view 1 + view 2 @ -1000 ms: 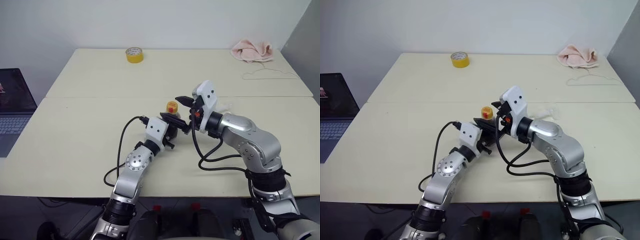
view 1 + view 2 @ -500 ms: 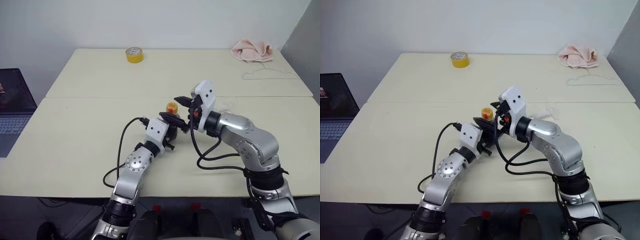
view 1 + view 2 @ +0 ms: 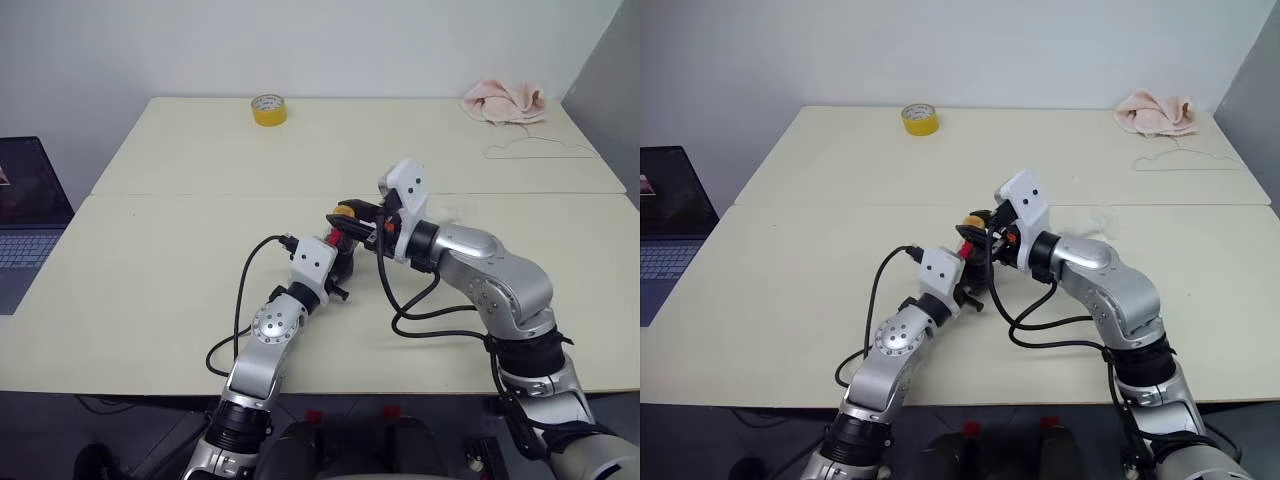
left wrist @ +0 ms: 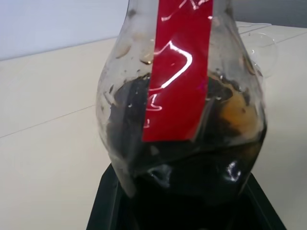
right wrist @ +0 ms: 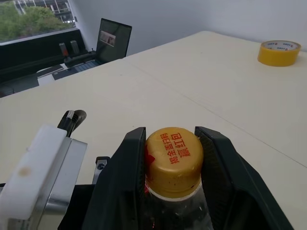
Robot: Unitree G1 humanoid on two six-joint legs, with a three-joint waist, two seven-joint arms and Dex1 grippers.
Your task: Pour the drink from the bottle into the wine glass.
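The left gripper [image 3: 340,262] is clamped around the rounded lower body of the bottle [image 4: 184,110], holding it upright above the near half of the tabletop [image 3: 150,270], roughly midway between its left and right edges. In the left wrist view the drink [image 4: 192,167] fills only the bottom part, dark under the red label strip.

Directly above that grip, the right gripper [image 5: 169,158] comes in level from the right side and brackets the yellow cap [image 5: 173,155] — one black finger on each side of it, the pads against the cap's wall. They already press on it; they have closed on the cap.

So the relation that matters is vertical: the bottle's long axis stands upright, the left gripper low on the body, the right one on the cap at the top. The cap is still on, so the likely step in hand is unscrewing — a twist about that upright axis while the lower grip resists.

The wine glass [image 3: 452,209] stands a little further back and to the right, just behind the right forearm, nearer to the right arm than the left.
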